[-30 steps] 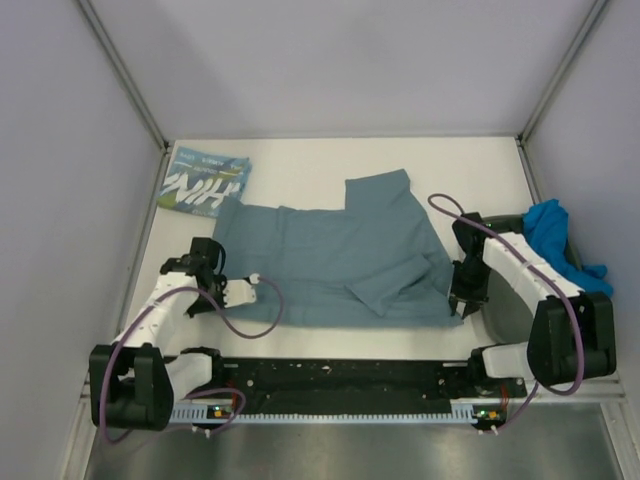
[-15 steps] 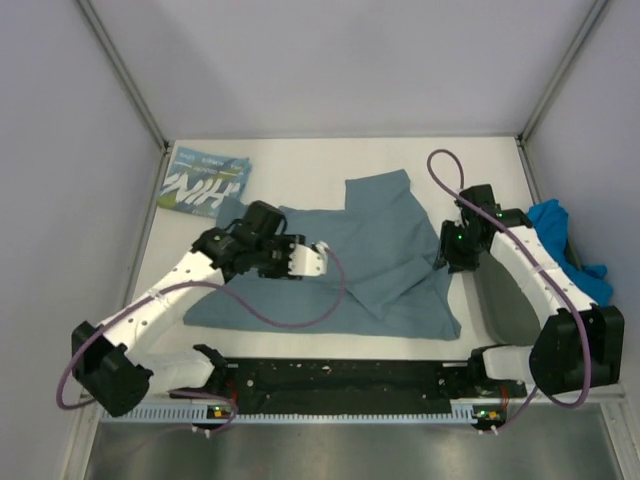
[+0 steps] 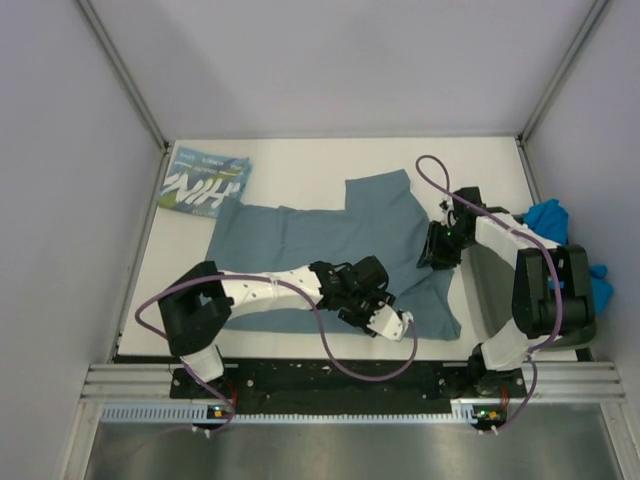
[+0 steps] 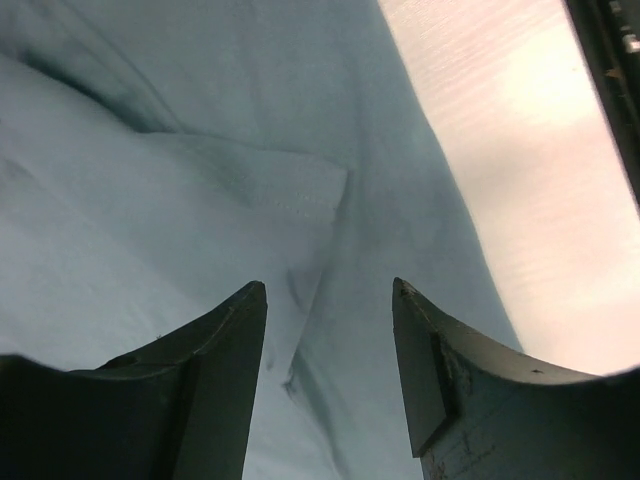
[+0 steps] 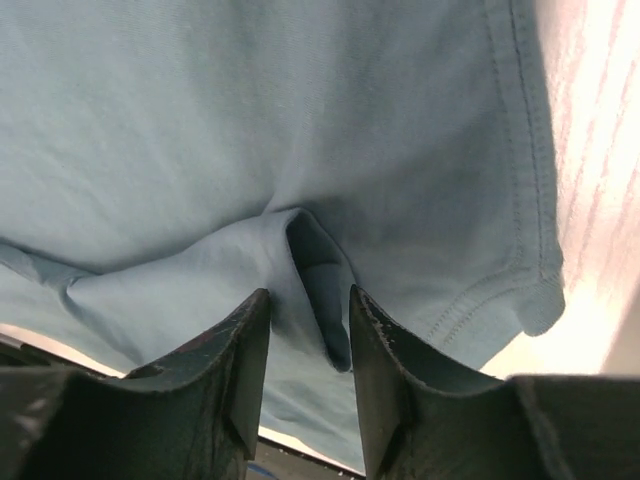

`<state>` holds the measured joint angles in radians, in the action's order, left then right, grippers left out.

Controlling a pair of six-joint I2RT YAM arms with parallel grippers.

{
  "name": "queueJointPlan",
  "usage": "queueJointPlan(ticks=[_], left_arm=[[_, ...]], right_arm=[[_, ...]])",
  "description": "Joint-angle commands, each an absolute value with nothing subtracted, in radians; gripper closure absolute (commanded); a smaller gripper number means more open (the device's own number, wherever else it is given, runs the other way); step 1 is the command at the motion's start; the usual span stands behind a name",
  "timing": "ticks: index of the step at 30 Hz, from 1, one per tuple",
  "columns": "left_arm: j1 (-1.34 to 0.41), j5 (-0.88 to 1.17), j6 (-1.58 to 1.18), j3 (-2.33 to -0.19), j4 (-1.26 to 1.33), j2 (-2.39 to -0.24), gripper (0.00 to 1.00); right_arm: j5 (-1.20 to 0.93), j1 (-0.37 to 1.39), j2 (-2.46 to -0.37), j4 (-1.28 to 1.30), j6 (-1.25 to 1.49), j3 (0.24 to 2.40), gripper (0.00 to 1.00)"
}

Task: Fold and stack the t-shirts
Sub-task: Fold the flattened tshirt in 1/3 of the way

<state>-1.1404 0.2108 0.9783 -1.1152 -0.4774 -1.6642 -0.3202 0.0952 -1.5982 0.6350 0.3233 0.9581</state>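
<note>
Directly beneath and just ahead of the left gripper [image 4: 325,290] the slate-teal t-shirt [image 3: 300,245] is found, spread flat with its long axis running from side to side across the table [image 3: 300,165]. A folded-over flap with a stitched corner is seen just beyond the fingertips, slightly to their left, and bare table is seen off to their right. The jaws are held moderately apart with nothing between them. The right gripper [image 5: 308,295] is poised over the right-hand end of the same shirt, its jaws parted more narrowly, and a raised pucker of cloth is seen running in between the fingertips (whether it is actually pinched cannot be told from the wrist view). The hemmed edge lies just to that gripper's right, with table beyond it. For the near corner of the shirt the left gripper is judged the nearer, and for the far sleeve side the right. The surface is smooth and pale, so the cloth is expected to slide easily. Room for a fold is bounded by the NIH t-shirt [image 3: 205,183] far beyond the left arm, and by the tray [image 3: 492,295] and bright blue t-shirt [image 3: 550,218] beside the right arm
</note>
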Motion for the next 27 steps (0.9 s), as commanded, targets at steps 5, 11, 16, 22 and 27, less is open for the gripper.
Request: queueJointPlan(ticks=[5,11,16,22,27], left_arm=[[-1.161,0.121,1.003,-1.18,-0.344,-1.801,0.45],[-1.17,-0.047,0.913,-1.207,-0.293,-1.812,1.0],[-1.148,-0.06,0.804,-1.141,-0.212,-1.732,1.0],[-1.004,0.06,0.583,-1.128,-0.138,-1.697,1.0],[-0.905,0.159,0.436,-1.153,-0.132,-1.735,0.94]], right_arm=[[-0.373,0.094,-1.585,0.561,0.31,0.943,0.77],[-0.4,0.091,-1.575,0.584,0.298,0.939,0.99],[-0.428,0.091,-1.557,0.617,0.302,0.986,1.0],[-0.41,0.075,-1.62,0.627,0.344,1.064,1.0],[-0.413,0.077,-1.721,0.632,0.356,1.132,1.0]])
